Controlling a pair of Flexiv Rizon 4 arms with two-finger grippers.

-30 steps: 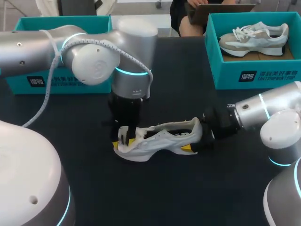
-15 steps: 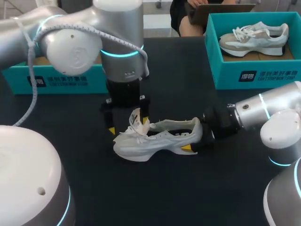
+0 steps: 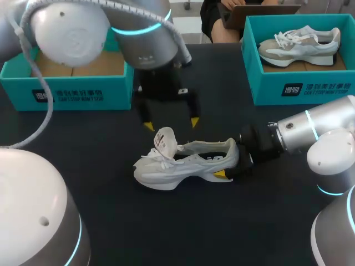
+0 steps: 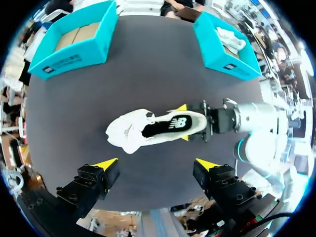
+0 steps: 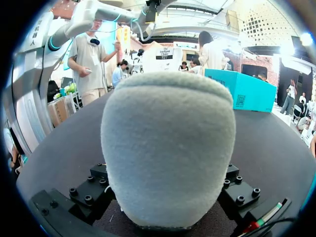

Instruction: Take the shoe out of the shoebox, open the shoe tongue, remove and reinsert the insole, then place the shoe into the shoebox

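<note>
A white-grey shoe (image 3: 186, 163) lies on its sole on the dark table, toe toward my left side. Its tongue (image 3: 165, 138) stands folded up and forward, and in the left wrist view the dark insole (image 4: 170, 123) shows inside the shoe (image 4: 148, 129). My left gripper (image 3: 170, 123) hangs open above the tongue, touching nothing; the left wrist view shows this gripper (image 4: 157, 164) well above the shoe. My right gripper (image 3: 227, 160) is shut on the shoe's heel, which fills the right wrist view (image 5: 168, 148). An empty teal shoebox (image 3: 66, 94) stands at the back left.
A second teal shoebox (image 3: 310, 88) at the back right holds another pale shoe (image 3: 299, 44). Open dark tabletop (image 3: 183, 221) lies in front of the shoe and between the two boxes.
My left gripper let go of the tongue, opened wide and rose up and back from the shoe. The tongue now stands raised. The right arm and the shoe kept still.
</note>
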